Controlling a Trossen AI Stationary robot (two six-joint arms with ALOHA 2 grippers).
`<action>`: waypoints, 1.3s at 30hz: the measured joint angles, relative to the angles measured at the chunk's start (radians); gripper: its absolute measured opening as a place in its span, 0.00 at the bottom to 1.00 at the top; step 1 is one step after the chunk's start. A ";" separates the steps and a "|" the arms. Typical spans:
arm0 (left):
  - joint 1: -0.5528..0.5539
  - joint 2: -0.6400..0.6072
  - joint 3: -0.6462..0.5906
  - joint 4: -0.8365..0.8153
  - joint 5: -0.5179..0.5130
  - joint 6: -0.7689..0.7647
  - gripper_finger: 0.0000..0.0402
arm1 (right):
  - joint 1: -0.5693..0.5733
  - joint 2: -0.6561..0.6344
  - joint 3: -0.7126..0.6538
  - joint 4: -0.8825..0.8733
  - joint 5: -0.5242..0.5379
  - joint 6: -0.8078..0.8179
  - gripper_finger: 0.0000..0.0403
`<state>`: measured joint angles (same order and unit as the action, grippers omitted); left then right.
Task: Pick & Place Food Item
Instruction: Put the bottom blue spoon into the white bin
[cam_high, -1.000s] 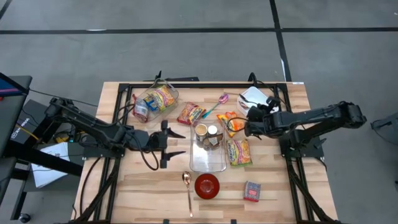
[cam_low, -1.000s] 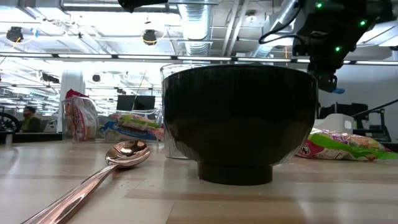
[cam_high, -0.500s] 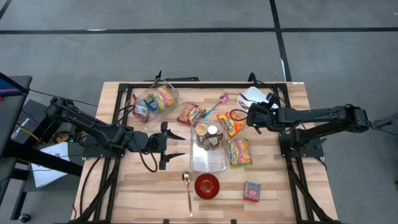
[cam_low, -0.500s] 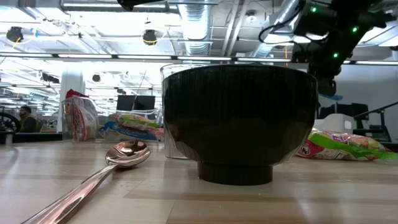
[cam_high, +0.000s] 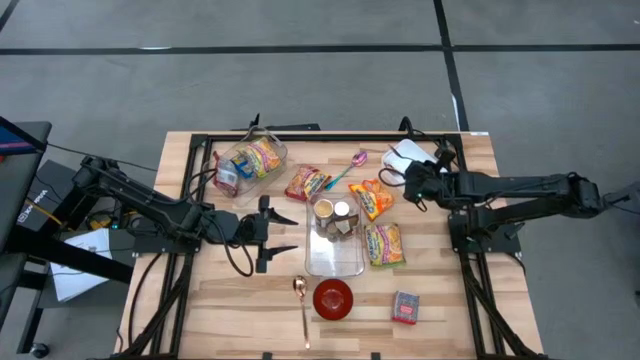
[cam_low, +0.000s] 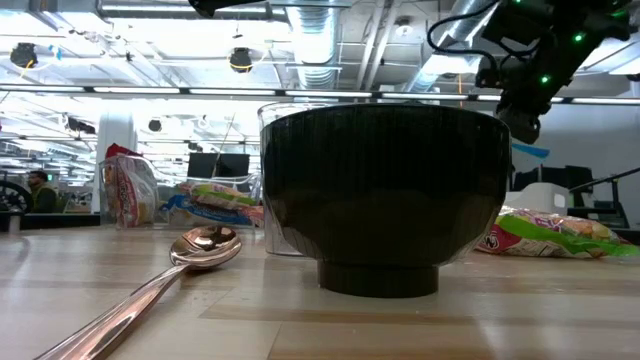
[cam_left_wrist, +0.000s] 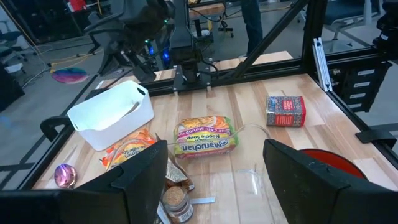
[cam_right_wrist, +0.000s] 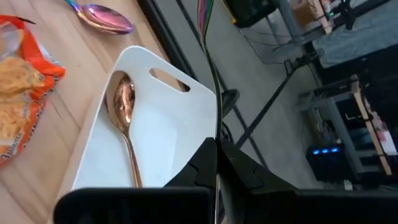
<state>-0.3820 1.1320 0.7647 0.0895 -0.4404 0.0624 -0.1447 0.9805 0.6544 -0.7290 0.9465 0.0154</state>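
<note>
An orange noodle packet (cam_high: 372, 198) lies flat on the table right of the clear container (cam_high: 335, 250); it also shows in the right wrist view (cam_right_wrist: 22, 112). My right gripper (cam_high: 410, 180) is shut on an iridescent utensil's thin handle, just right of that packet and beside the white tray (cam_high: 404, 153). In its wrist view (cam_right_wrist: 216, 163) the fingers meet over the tray's near wall (cam_right_wrist: 161, 124), and a copper spoon (cam_right_wrist: 124, 118) lies in the tray. My left gripper (cam_high: 278, 232) is open and empty left of the clear container; its fingers stand wide apart in its wrist view (cam_left_wrist: 217, 186).
A green ramen packet (cam_high: 384, 243), a red box (cam_high: 405, 307), a red bowl (cam_high: 333, 298) and a copper spoon (cam_high: 301, 300) lie toward the near edge. A clear bin of packets (cam_high: 250, 160), a red packet (cam_high: 307, 183) and an iridescent spoon (cam_high: 352, 165) lie toward the far edge.
My right gripper has shifted only slightly beside the white tray. The packet has stayed flat on the table and now shows more fully.
</note>
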 joint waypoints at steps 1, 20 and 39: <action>0.000 0.000 0.000 0.000 0.000 0.000 0.64 | -0.004 0.004 0.000 0.001 -0.003 0.000 0.00; 0.002 0.000 0.000 0.001 0.000 0.000 0.64 | -0.091 -0.125 -0.119 0.247 -0.106 -0.066 0.00; 0.002 0.000 0.000 0.000 0.000 0.000 0.64 | -0.198 -0.125 -0.187 0.362 -0.200 -0.200 0.00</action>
<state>-0.3801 1.1320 0.7650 0.0898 -0.4408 0.0628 -0.3431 0.8551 0.4679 -0.3666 0.7466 -0.1849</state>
